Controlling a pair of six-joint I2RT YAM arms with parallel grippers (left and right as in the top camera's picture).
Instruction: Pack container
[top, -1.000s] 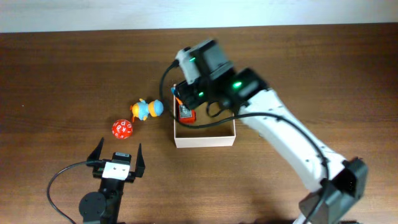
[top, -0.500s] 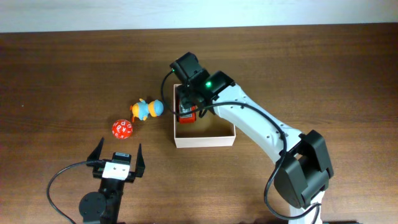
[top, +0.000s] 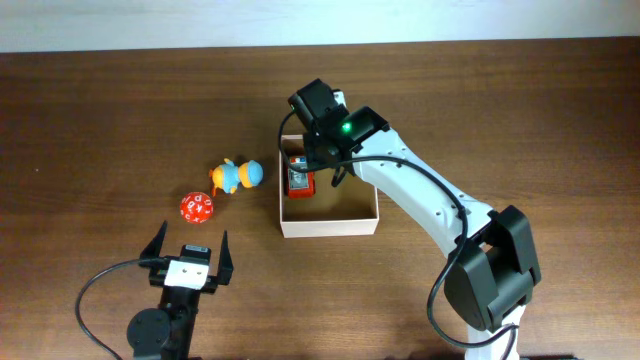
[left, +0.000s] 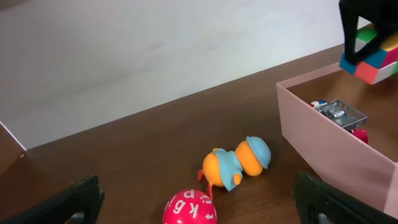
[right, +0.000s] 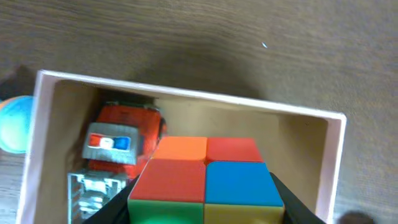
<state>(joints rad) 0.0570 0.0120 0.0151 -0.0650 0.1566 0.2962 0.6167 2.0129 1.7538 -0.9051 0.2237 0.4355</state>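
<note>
**Right arm over container with cube gripped; left arm parked**

Right arm: the base stands at the near right of the bench (top: 520, 110). The white links reach up and to the left, and the wrist sits over the far left part of the container (top: 330, 228). The right tool (right: 205, 206) points down and is clamped on a multicoloured puzzle cube (right: 205, 174), with a dark finger on either side of it. Orange, red, blue, green and yellow faces are visible. In the left wrist view the cube (left: 373, 59) hangs above the level of the container's rim.

Container: it rests on the bench right of centre and is open at the top. Its near wall (left: 329, 155) faces the left arm. An orange-red toy vehicle (top: 299, 180) lies inside against the left wall, in the far left corner. In the right wrist view the vehicle (right: 121, 146) is just beside the cube; whether they touch cannot be told.

Left arm: it sits at the near edge of the bench, pointing away from that edge towards the loose toys. The left tool (top: 188, 245) is spread wide and grips nothing.

Loose items: an orange and blue duck-like figure (top: 236, 175) lies just left of the container. A red ball with white characters (top: 197, 207) lies near the figure, on the side towards the left tool. Neither touches the container.
</note>
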